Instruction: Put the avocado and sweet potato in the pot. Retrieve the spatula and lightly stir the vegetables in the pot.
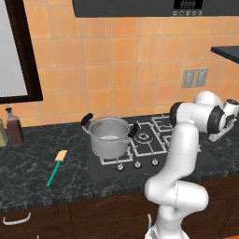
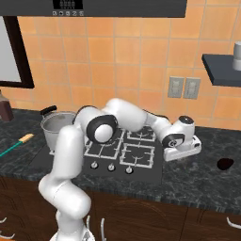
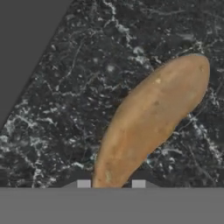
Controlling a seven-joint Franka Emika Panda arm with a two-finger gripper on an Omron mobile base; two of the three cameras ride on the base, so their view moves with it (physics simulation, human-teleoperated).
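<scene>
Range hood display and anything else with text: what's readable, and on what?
Range hood display: lit digits, too small and blurred to read.
Row of buttons under the display: no legible marks.
Stove knobs: no readable markings.
Dark bottle at the left of the counter: no label that can be read.
Wall outlets: no text.
Nothing else carries words, brands or numbers.

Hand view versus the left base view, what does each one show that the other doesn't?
Hand view alone: the sweet potato lying on the counter, its near end between the finger tips. Left base view alone: the pot on the stove, the spatula to its left, and a dark bottle. Both share the black marbled counter.
</scene>
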